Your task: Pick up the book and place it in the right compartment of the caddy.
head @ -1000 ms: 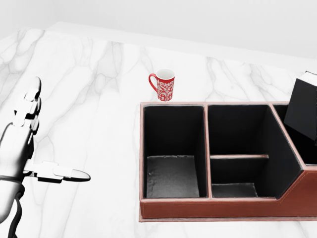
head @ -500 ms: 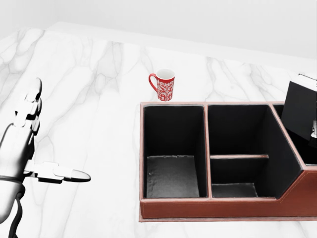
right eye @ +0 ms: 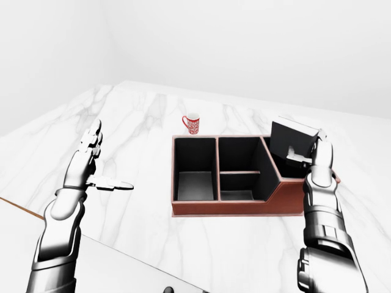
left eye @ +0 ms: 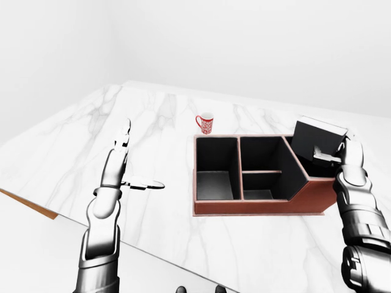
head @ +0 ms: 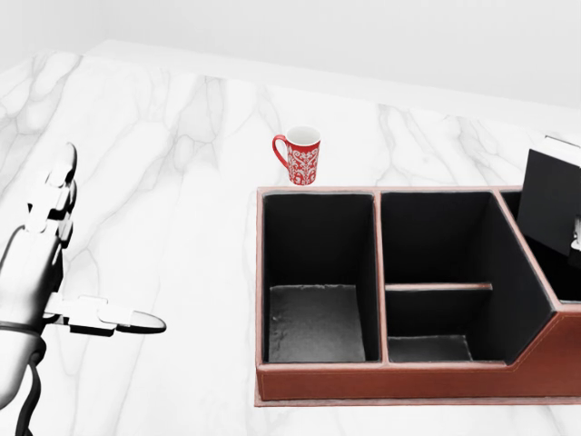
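Leftmost in the eye views, the left hand point(left eye: 120, 160) hovers above the white marbled desk point(left eye: 73, 146), well apart from everything else, its fingers point(left eye: 145, 184) spread: two point up and away, and one juts sideways toward the right of the view. It holds nothing. Further right, near the middle of the desk, a red and white patterned mug point(head: 300, 155) stands upright, handle to the left, just beyond the top edge of the caddy point(head: 318, 372) and not touching it. That caddy is a brown leather-look box with black lining; in the head view its left compartment is one deep well, the middle one is split by a low crosswise divider, and the right compartment sits behind a slanted wall at the picture's right edge. Over that right compartment the black book point(right eye: 292, 141) is held tilted, its pale page edges showing along the top, its lower part dipping below the caddy's rim; whether it touches the bottom cannot be told. At the far right, the right hand point(right eye: 316, 156) grips the book from the right side, its fingers point(right eye: 297, 157) pressed onto the dark cover, the forearm rising from the bottom of the view.
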You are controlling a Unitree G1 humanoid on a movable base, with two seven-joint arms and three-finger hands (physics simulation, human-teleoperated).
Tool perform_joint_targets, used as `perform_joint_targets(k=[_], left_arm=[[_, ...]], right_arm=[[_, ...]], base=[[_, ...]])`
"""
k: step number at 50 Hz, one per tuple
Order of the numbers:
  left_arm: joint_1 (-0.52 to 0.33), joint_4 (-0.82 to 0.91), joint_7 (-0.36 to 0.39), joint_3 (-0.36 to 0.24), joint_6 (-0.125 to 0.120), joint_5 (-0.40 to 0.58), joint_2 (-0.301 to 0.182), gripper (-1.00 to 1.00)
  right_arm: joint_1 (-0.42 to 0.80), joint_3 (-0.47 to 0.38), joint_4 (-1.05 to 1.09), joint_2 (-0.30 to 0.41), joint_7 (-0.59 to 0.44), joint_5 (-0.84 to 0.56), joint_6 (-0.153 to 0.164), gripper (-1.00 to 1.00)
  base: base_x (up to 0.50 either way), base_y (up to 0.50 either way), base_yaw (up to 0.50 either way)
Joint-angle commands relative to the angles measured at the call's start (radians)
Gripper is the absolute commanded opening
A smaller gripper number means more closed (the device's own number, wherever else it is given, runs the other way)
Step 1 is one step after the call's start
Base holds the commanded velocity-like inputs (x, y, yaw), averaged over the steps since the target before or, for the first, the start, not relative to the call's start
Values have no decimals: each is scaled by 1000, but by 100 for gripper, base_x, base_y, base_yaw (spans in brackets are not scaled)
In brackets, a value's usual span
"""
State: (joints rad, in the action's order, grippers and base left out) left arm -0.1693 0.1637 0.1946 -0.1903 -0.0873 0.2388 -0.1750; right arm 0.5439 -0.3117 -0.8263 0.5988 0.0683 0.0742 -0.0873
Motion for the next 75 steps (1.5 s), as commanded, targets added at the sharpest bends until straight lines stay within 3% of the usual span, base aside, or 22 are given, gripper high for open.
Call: perform_joint_targets(k=[1, 26, 29, 30, 53, 61, 62, 64, 66, 75], left_arm=[[5, 32, 18, 5, 0, -3, 3, 100], [4, -6, 11, 5, 0, -6, 3, 100], [6, 33, 19, 6, 0, -2, 3, 100], [4, 23, 18, 5, 0, -3, 3, 100], [-2, 1, 14, 4, 0, -2, 0, 100], [-22, 56, 16, -15, 0, -11, -8, 100], [-28, 62, 12, -19, 0, -13, -11, 100], [-65, 106, 12, -42, 0, -26, -29, 100], [-87, 132, 13, -53, 0, -40, -45, 100], [-216, 254, -7, -138, 0, -135, -148, 100]], right_arm=[[15, -19, -89, 25, 35, 11, 0, -100], [14, -13, -134, 35, 46, 16, 0, -98], [15, -12, -130, 34, 48, 16, 0, 69], [17, -12, -130, 34, 48, 17, 0, 100], [21, -10, -126, 33, 53, 9, 0, 100], [-24, -51, 101, 57, 56, 18, 2, 100], [-30, -61, 139, 59, 54, 18, 25, 100], [-48, -93, 293, 78, 48, 27, 125, 100], [-55, -119, 384, 86, 39, 28, 175, 100], [-87, -224, 788, 108, 10, 71, 175, 100]], base=[[0, 0, 0], [1, 0, 0], [0, 0, 0], [0, 0, 0], [0, 0, 0], [0, 0, 0], [0, 0, -1], [0, 0, 0], [0, 0, 0], [0, 0, 0]])
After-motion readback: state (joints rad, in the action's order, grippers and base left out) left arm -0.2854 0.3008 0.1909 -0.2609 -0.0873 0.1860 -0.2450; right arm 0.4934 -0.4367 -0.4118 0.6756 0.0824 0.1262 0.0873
